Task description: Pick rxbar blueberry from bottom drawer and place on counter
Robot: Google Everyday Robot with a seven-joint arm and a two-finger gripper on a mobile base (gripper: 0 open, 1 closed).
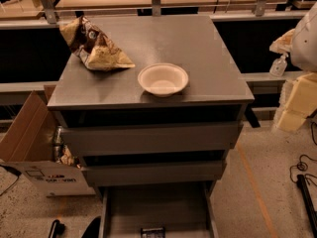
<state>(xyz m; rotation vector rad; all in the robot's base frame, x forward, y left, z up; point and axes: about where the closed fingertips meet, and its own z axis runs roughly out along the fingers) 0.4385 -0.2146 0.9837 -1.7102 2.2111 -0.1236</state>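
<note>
The bottom drawer [124,207] of the grey cabinet stands pulled open at the bottom of the camera view. A small dark flat bar with pale print, the rxbar blueberry [152,231], lies in it near the front, partly cut off by the lower edge. The counter [198,48] is the dark grey cabinet top. My gripper [296,105] shows as pale blocks at the right edge, level with the counter's front, to the right of the cabinet and well away from the drawer and the bar.
On the counter lie a tan-and-brown chip bag [94,46] at the back left and a white bowl [163,79] near the front middle. The two upper drawers [148,140] are a little open. A cardboard box [29,143] stands left of the cabinet. Cables [304,182] lie on the floor at right.
</note>
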